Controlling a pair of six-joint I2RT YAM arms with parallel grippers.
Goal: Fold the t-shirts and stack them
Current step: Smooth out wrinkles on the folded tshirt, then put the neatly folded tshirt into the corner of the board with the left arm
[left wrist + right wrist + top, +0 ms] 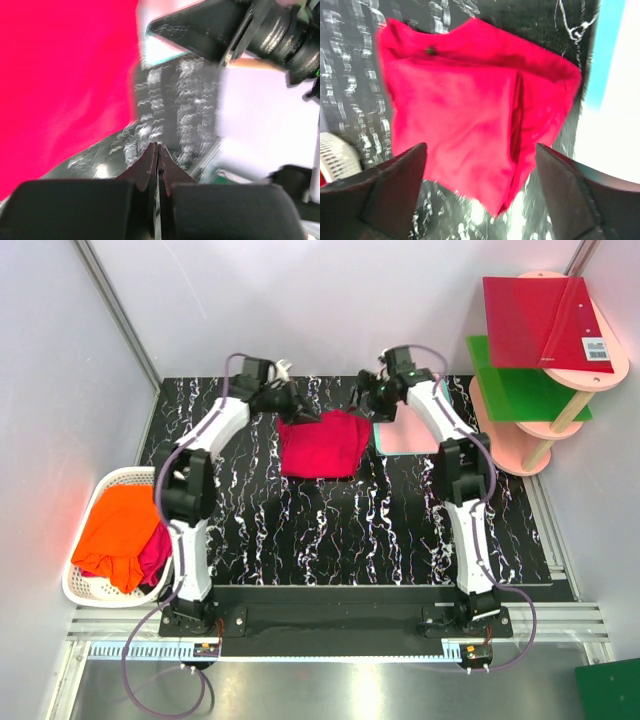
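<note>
Far to the left of both grippers, a white basket (72, 575) is set on the table's near left corner, with an orange t-shirt (118, 525) heaped in it and a second crimson t-shirt (155, 552) showing at that shirt's right side. The left gripper (300, 412) (158, 150) is held over the far part of the black marbled table (350, 530). Its jaws are pressed together tip to tip, and nothing is caught between them. Below these closed jaws and slightly nearer the arm bases, a folded crimson t-shirt (322, 443) (65, 85) is laid flat on the table as a rough square. In the right wrist view this shirt (470, 115) is seen below and between the fingers of the right gripper (365, 400) (480, 147), whose jaws are spread wide and touch no cloth. To the right of those open jaws, a pink board (405, 435) with a teal edge is lying on the table, just beside the shirt's right edge. Just to the right of it, a pink shelf (545, 430) is stood on the table, carrying a green board (520, 390) and, above it, a red board (540, 320).
</note>
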